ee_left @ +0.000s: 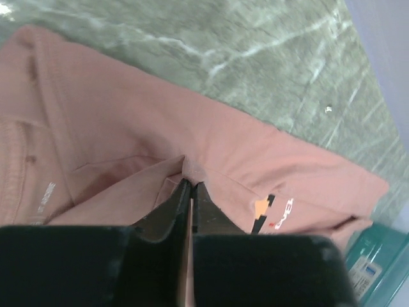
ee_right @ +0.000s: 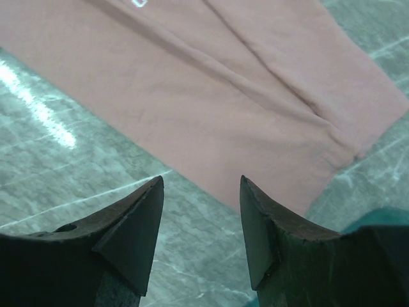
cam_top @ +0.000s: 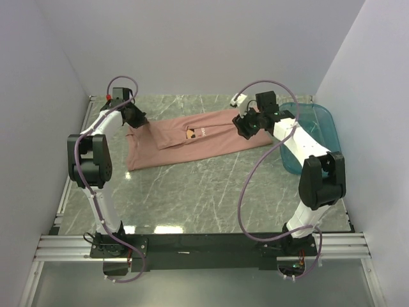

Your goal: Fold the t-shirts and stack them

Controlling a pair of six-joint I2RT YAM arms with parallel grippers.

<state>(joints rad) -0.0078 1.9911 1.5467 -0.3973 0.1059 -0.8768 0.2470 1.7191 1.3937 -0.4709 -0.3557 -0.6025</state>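
Beside the translucent teal plastic tub [cam_top: 321, 120], the dusty-pink cotton t-shirt [cam_top: 192, 144] lies folded lengthwise on the grey marble table [cam_top: 192, 198]. At the end far from the tub, the left gripper [ee_left: 190, 185] is clamped on a pucker of cloth. The right gripper [ee_right: 201, 192] hovers, jaws apart, over the tub-side hem. Lifting with one pinch alone would likely drag the shirt and spill the fold.
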